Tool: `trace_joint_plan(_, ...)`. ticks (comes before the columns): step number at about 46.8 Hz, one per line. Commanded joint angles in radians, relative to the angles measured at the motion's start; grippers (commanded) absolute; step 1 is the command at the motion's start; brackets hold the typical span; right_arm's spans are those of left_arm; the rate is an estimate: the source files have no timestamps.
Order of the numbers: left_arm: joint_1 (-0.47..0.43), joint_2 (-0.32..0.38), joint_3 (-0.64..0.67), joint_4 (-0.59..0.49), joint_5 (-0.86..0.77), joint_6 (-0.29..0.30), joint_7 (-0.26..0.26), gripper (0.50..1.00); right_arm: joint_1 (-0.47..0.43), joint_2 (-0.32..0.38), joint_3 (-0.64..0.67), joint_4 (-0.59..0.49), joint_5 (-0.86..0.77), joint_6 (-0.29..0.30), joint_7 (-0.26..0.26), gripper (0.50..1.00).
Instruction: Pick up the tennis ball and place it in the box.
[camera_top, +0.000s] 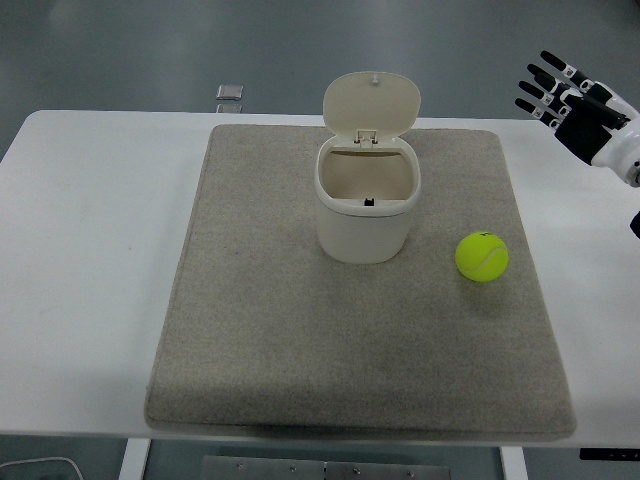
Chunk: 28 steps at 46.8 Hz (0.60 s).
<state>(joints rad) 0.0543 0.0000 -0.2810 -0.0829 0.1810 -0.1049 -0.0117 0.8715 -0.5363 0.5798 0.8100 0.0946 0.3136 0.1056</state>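
Note:
A yellow-green tennis ball lies on a grey mat, to the right of a cream box. The box stands upright near the mat's middle with its hinged lid flipped up and its inside showing empty. My right hand is high at the far right edge, over the table's back right corner, fingers spread and holding nothing. It is well up and to the right of the ball. My left arm is out of view.
The mat covers the middle of a white table. A small silvery square object lies past the table's far edge at the back left.

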Motion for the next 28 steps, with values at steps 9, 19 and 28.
trace_joint_plan(9, -0.001, 0.0, 0.0, 0.0, 0.0, -0.001, -0.001, 0.992, 0.006, -0.033, -0.005, 0.001, -0.119, 0.056, -0.001, 0.911)
trace_joint_plan(19, -0.001, 0.0, -0.001, 0.0, 0.0, 0.001, -0.001, 0.992, 0.006, -0.076, -0.008, 0.001, -0.219, 0.111, -0.001, 0.911)
trace_joint_plan(28, -0.001, 0.0, 0.0, 0.0, 0.0, -0.001, 0.001, 0.992, 0.007, -0.108, -0.008, 0.003, -0.282, 0.157, -0.001, 0.911)
